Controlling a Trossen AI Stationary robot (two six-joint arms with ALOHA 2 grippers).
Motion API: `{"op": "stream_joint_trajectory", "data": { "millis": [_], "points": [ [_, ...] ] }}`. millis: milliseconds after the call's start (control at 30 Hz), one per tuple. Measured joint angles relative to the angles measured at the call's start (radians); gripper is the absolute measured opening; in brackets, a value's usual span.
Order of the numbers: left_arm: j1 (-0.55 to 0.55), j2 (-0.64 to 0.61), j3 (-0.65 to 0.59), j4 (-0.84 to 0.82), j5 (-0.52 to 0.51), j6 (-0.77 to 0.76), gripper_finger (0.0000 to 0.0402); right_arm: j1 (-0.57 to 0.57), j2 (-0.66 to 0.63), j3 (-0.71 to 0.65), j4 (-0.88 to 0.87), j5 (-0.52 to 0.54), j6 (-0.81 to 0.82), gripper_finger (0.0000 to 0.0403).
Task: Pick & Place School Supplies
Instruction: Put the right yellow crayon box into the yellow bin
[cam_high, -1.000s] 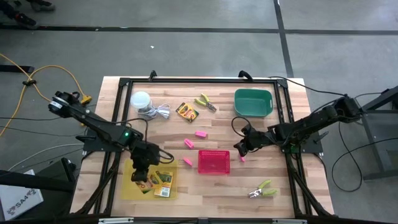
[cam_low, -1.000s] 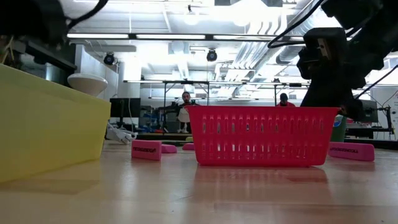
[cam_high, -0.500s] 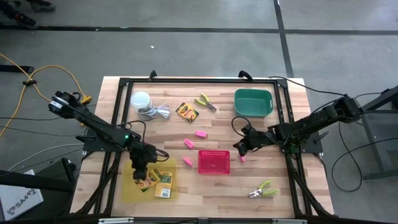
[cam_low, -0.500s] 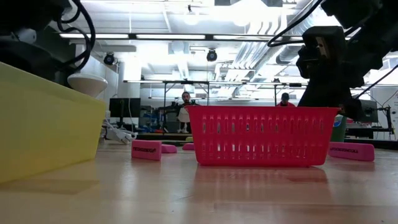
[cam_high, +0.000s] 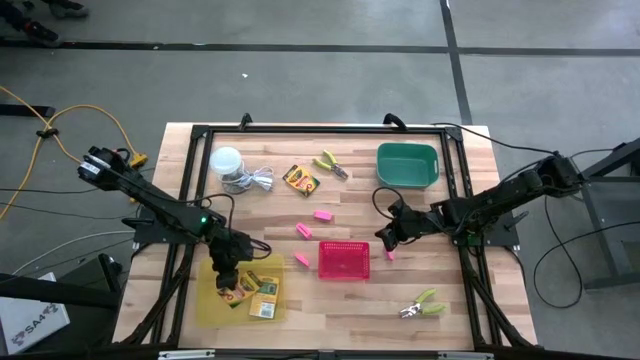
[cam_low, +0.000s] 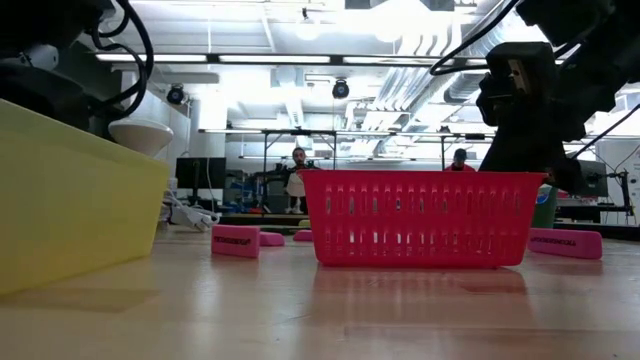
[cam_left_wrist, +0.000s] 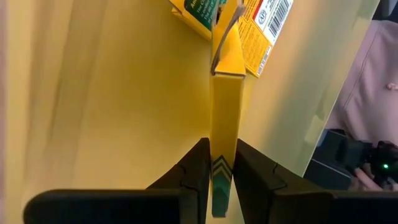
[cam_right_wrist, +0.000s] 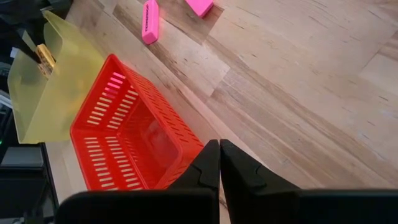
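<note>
The left gripper (cam_left_wrist: 222, 163) stands inside the yellow plastic tray (cam_left_wrist: 112, 93), its fingers flanking an upright yellow-and-green cardboard crayon box (cam_left_wrist: 225, 112); contact appears slack. The right gripper (cam_right_wrist: 219, 163), clenched empty, hovers beside the red slotted basket (cam_right_wrist: 124, 143).

Glossy wood table (cam_high: 440, 300), slotted plastic pink basket (cam_high: 344, 260).

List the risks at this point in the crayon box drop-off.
1. The left gripper has its fingers on either side of an upright crayon box in the yellow tray; once let go, the box may topple onto the other crayon box beside it.
2. The right gripper, shut, hangs close by the red basket and may nudge it when moving.
</note>
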Motion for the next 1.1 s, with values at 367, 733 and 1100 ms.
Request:
{"op": "stream_joint_trajectory", "data": {
  "millis": [367,733,1100],
  "points": [
    [-0.002,0.000,0.000,0.041,0.002,-0.131,0.0065,0.000,0.000,0.000,0.000,0.000,-0.021,0.0002],
    [-0.019,0.000,0.000,0.146,0.042,-0.305,0.0065,0.000,0.000,0.000,-0.001,0.000,-0.061,0.0002],
    [0.009,0.000,0.000,0.146,0.016,-0.224,0.0066,0.000,0.000,0.000,-0.001,0.000,-0.080,0.0002]
  ]
}}
